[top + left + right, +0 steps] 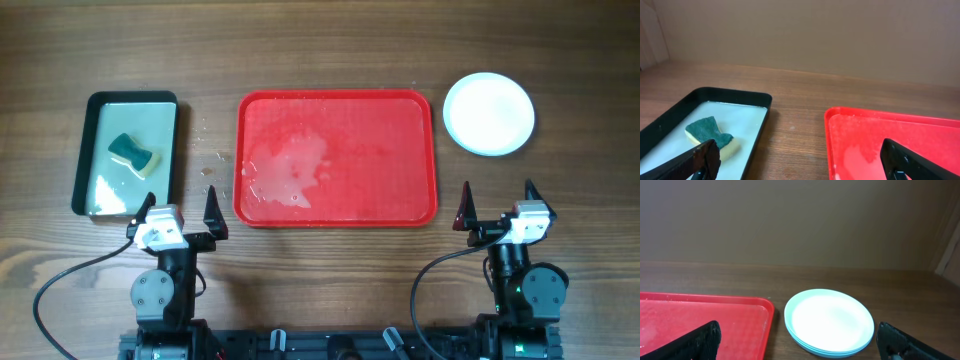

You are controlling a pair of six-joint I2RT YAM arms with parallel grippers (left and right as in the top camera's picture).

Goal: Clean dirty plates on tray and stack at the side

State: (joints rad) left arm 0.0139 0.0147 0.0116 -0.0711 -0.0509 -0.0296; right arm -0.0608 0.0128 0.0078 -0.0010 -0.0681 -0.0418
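The plates (489,113) sit in one stack on the table, right of the red tray (338,105); the stack also shows in the right wrist view (830,321), pale aqua rims under a white top. The tray holds no plates, only a wet soapy smear; it also shows in the left wrist view (900,125) and the right wrist view (700,310). My left gripper (180,211) is open and empty near the tray's front left corner. My right gripper (497,203) is open and empty in front of the stack.
A narrow black-rimmed tray (83,150) with soapy water holds a green and yellow sponge (134,154) at the left; the sponge also shows in the left wrist view (710,133). Water drops lie on the table between the two trays.
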